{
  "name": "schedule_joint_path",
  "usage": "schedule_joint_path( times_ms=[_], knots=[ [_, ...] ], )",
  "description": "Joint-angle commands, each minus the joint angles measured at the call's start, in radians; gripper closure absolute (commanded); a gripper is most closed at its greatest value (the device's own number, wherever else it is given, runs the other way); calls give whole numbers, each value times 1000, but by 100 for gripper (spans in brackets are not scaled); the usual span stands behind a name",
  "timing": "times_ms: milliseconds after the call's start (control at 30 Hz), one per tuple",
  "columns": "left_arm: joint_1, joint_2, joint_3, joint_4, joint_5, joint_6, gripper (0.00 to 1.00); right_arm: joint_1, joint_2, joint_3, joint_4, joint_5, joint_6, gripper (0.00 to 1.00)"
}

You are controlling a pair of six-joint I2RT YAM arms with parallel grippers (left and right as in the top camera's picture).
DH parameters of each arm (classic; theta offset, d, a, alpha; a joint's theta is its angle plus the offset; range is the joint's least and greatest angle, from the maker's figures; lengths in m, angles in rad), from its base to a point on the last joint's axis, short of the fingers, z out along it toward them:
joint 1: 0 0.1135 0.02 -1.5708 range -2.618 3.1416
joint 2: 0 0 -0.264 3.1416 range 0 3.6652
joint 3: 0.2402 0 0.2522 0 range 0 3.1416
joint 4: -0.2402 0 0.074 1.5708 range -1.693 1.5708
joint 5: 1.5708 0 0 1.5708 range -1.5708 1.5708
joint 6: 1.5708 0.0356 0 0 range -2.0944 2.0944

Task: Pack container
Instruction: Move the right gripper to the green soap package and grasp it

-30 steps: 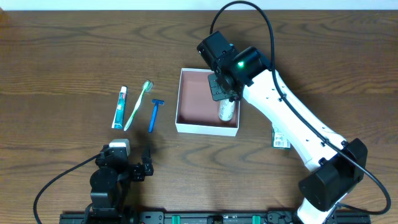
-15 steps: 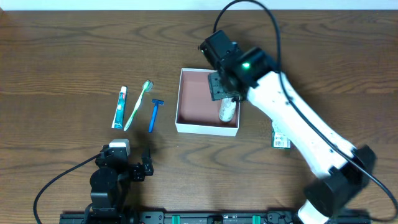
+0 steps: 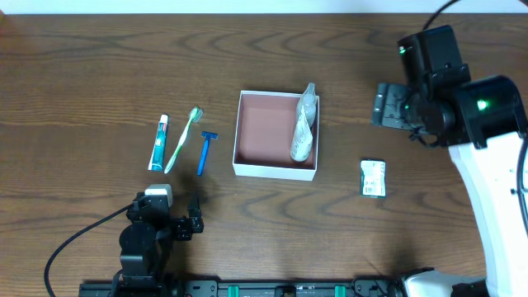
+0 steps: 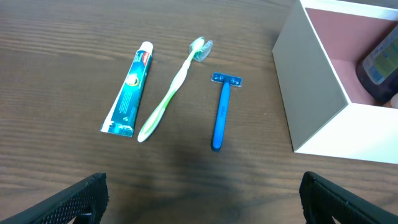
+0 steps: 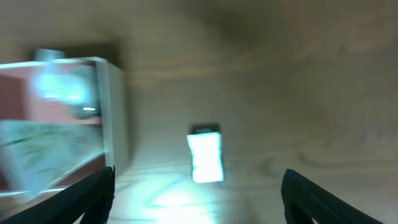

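Left gripper (image 4: 202, 199) parked at near edge, spread wide, empty; toothpaste (image 4: 129, 89), toothbrush (image 4: 173, 88) and razor (image 4: 220, 112) lie just beyond it, long axes roughly near-to-far. Small packet (image 3: 374, 178) on the bench (image 3: 99, 74), right of the mid-bench container (image 3: 264, 132), which holds a pouch (image 3: 302, 136) leaning on its right wall. Right gripper (image 5: 198, 202), wide open and empty, hangs beyond the packet, whose long axis runs near-to-far; right arm nearer, so likely its pick.

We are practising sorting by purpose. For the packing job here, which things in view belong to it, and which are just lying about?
Belong: container, pouch inside it, toothpaste, toothbrush, razor, small packet.
Lying about: none seen; only the table beneath.
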Motion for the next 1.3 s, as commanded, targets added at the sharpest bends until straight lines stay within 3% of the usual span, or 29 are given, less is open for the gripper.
schedule_joint_path(
  times_ms=[0,267,467,567,867,1000,1100,1267],
  knots=[
    [5,-6,-12,0,6,-1,2,-61,28,-131,12,-81,0,13],
    [5,-6,-12,0,6,-2,2,-70,28,-552,227,-102,0,10],
    [5,-6,-12,0,6,-1,2,-70,31,-775,475,-226,-65,20],
    [5,-6,-12,0,6,-1,2,-79,46,-845,578,-208,-98,19],
    [5,-6,-12,0,6,-1,2,-129,171,-886,719,-232,-135,26],
    [5,-6,-12,0,6,-1,2,-128,207,-886,740,-246,-140,39],
    [5,-6,-12,0,6,-1,2,-128,207,-886,752,-246,-139,42],
    [5,-6,-12,0,6,-1,2,-128,202,-885,749,-246,-139,62]
  ],
)
